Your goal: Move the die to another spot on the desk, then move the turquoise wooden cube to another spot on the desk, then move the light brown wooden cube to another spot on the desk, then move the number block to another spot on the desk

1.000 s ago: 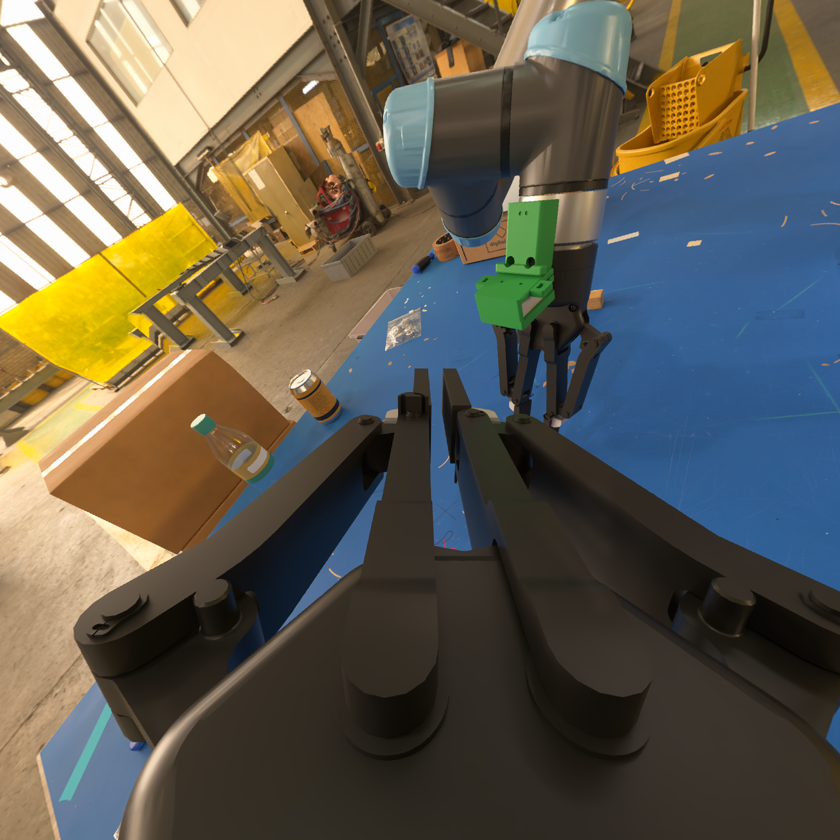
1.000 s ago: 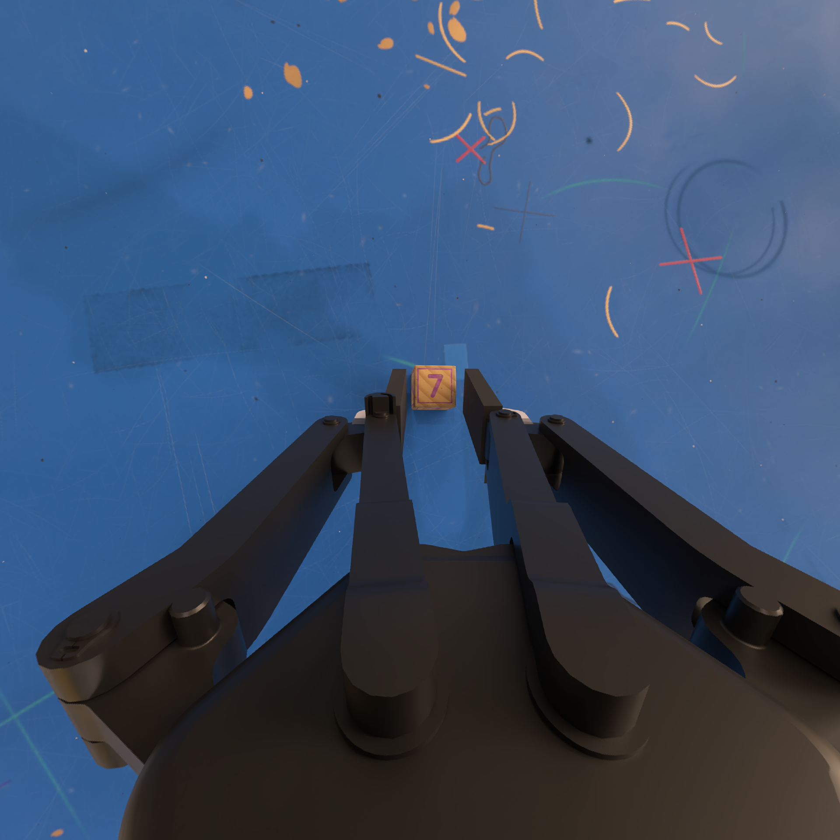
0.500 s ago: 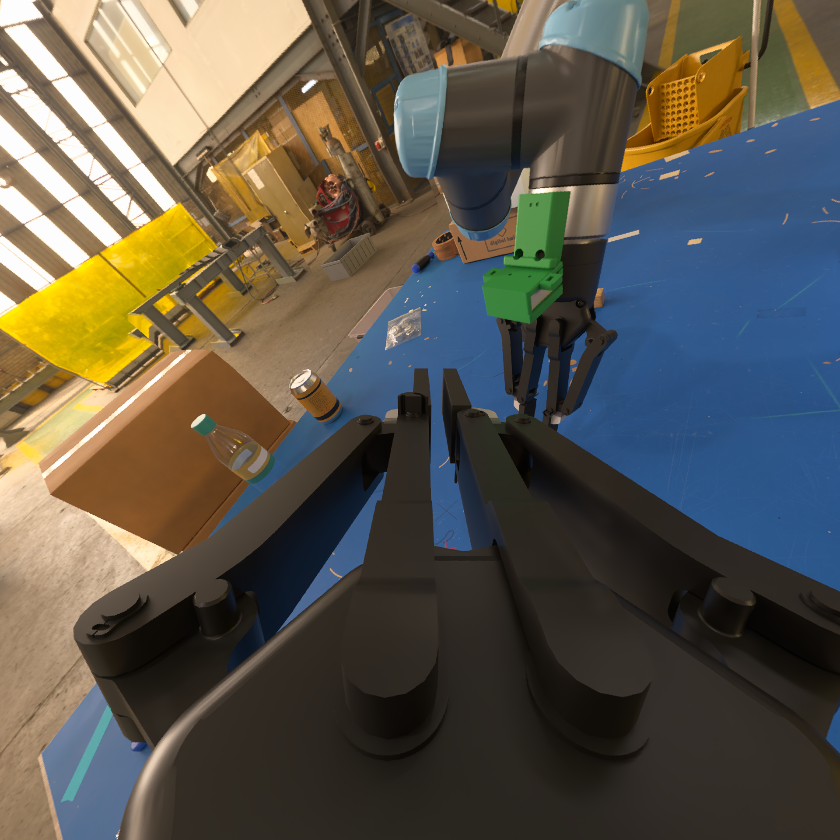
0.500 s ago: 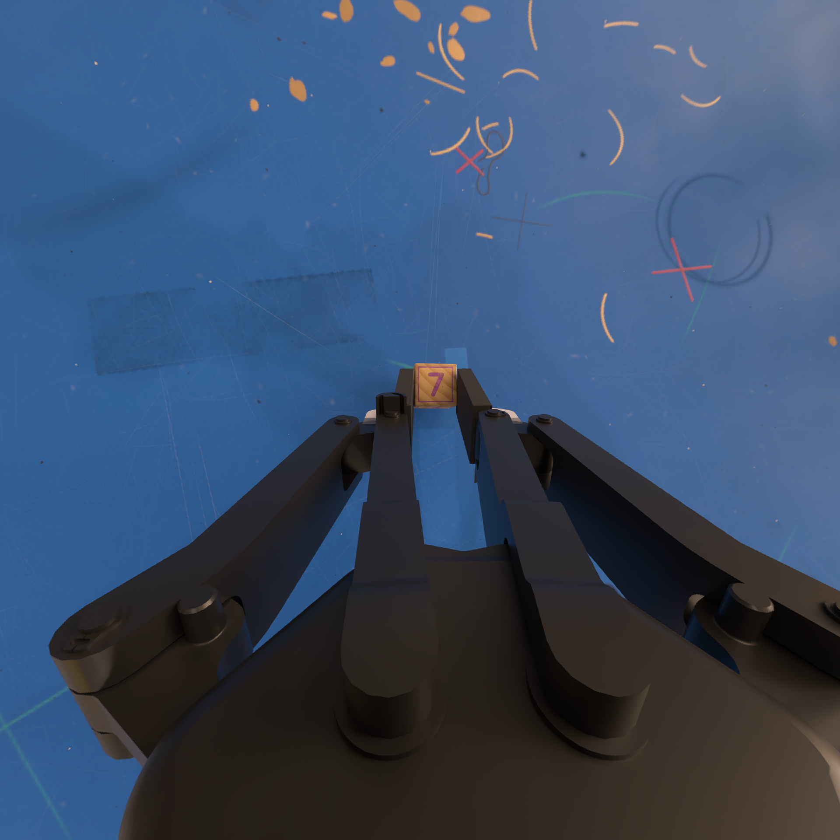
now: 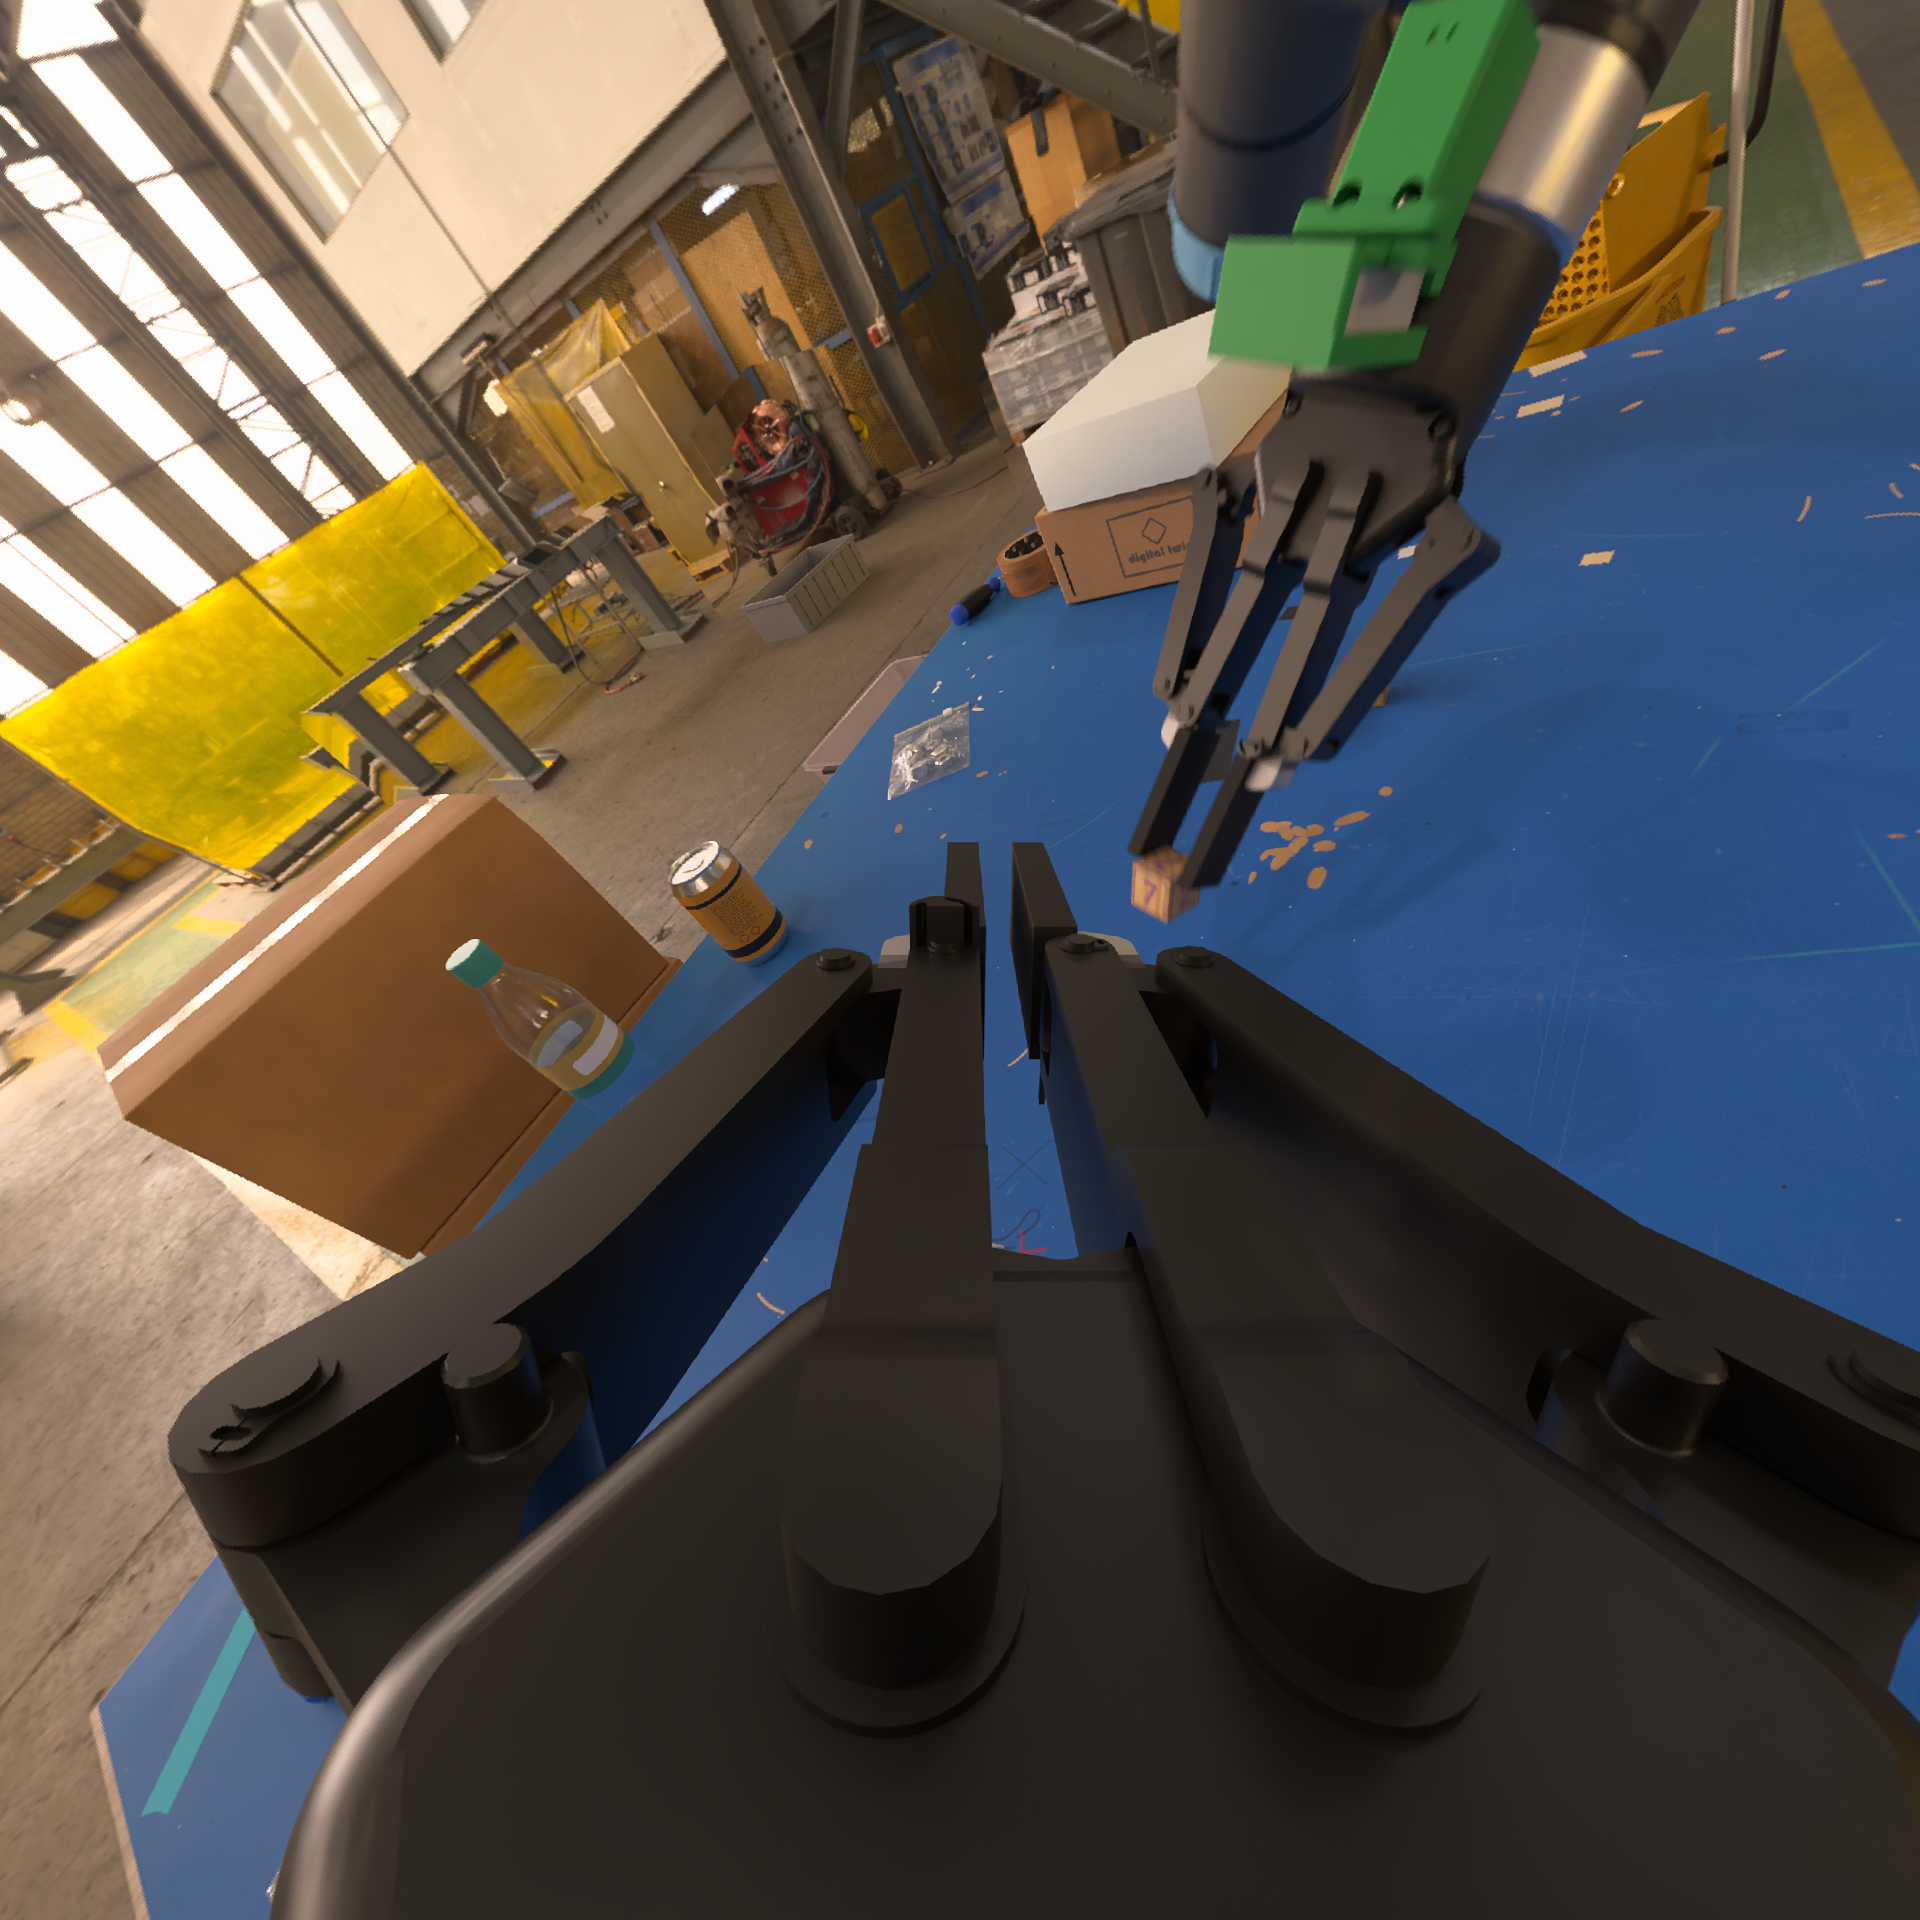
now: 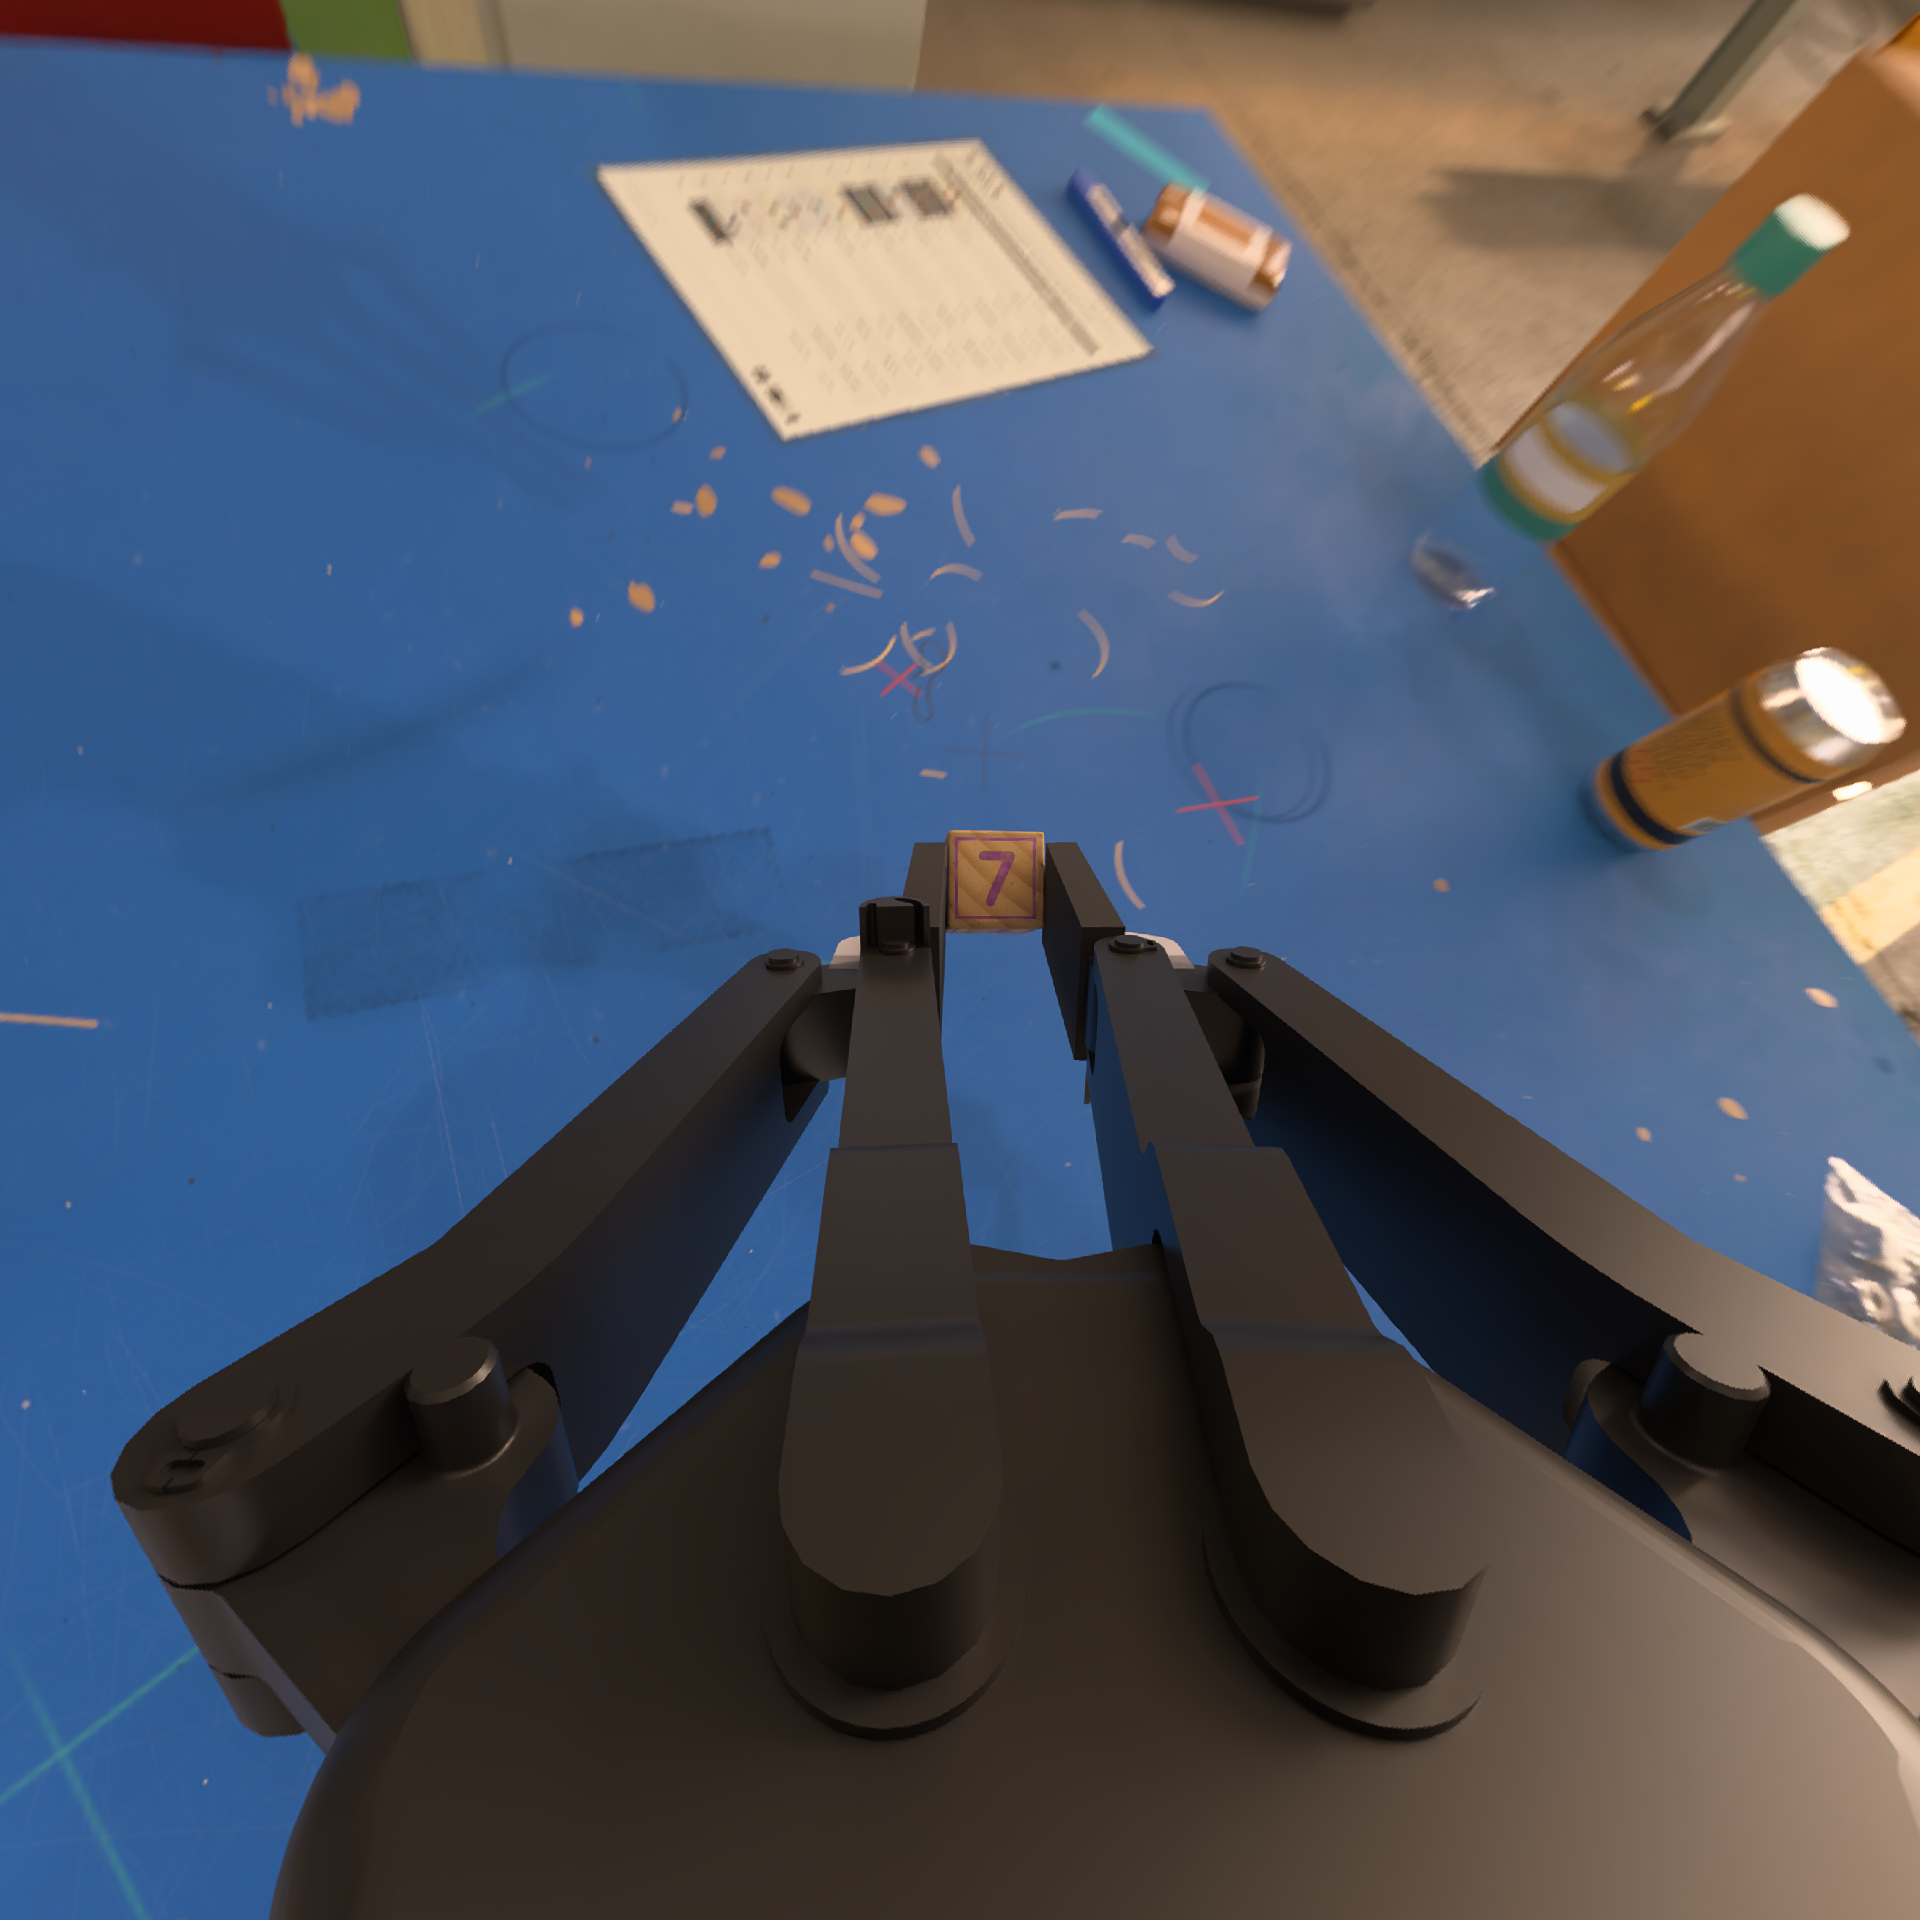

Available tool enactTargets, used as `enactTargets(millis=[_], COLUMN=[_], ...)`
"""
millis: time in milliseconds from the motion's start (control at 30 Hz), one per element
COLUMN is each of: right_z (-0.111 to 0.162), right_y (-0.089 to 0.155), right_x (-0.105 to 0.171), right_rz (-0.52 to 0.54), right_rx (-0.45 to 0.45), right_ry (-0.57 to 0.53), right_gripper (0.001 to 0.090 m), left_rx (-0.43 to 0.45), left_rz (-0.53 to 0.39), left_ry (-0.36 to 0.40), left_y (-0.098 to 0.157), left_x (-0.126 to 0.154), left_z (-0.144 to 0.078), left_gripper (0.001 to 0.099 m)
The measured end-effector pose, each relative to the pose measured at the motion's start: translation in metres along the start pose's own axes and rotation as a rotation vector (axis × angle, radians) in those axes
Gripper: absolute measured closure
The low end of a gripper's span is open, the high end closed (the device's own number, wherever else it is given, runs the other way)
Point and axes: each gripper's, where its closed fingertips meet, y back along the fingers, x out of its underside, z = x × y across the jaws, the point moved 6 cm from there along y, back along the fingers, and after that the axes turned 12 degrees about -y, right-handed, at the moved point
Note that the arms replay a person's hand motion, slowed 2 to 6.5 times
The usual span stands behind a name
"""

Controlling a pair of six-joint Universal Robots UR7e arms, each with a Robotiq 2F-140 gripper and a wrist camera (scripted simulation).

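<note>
While right gripper (image 6: pixel 995 883) clamps number block (image 6: pixel 994 879) above scuffed blue desk (image 6: pixel 416 644) (warehouse bkgd), left gripper (image 5: pixel 995 883) sits pinched, empty.

A printed sheet (image 6: pixel 873 286) lay flat on the blue table (image 6: pixel 312 623). Just beside the sheet's far corner lay a blue marker (image 6: pixel 1120 237) and a small brown-and-white bottle (image 6: pixel 1218 245) on its side. Well away from the sheet, at the table's edge, stood a green-capped bottle (image 5: pixel 540 1023) and a can (image 5: pixel 727 902), near a brown box (image 5: pixel 343 1039).
</note>
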Motion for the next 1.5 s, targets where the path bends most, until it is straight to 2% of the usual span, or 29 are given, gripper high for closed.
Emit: enactTargets(millis=[167,367,567,733,867,1033,1333,1500], right_z=[-0.019,-0.051,-0.084,-0.109,-0.125,-0.138,-0.149,-0.146], right_y=[0.050,0.101,0.137,0.155,0.162,0.158,0.130,0.110], right_x=[-0.016,-0.019,-0.002,0.021,0.044,0.078,0.146,0.179], right_rz=[-0.131,-0.215,-0.201,-0.148,-0.097,-0.030,0.109,0.187], right_rx=[0.081,0.197,0.330,0.435,0.488,0.502,0.500,0.463], right_ry=[-0.063,-0.152,-0.250,-0.324,-0.398,-0.494,-0.605,-0.653], right_gripper=[0.0651,0.0651,0.0651,0.0651,0.0651,0.0651,0.0651,0.0651], left_rx=[-0.005,-0.008,-0.009,-0.009,-0.009,-0.007,0.001,0.004], left_rz=[-0.002,-0.006,-0.010,-0.012,-0.013,-0.016,-0.013,-0.009], left_ry=[0.005,0.009,0.008,0.005,0.003,0.000,-0.003,-0.005], left_y=[0.002,0.003,0.004,0.004,0.004,0.004,0.002,0.002], left_x=[0.001,0.000,-0.001,-0.001,-0.002,-0.004,-0.005,-0.005], left_z=[0.001,0.001,0.001,0.001,0.000,-0.001,-0.003,-0.004], left_gripper=[0.0915,0.0915,0.0915,0.0915,0.0915,0.0915,0.0915,0.0914])
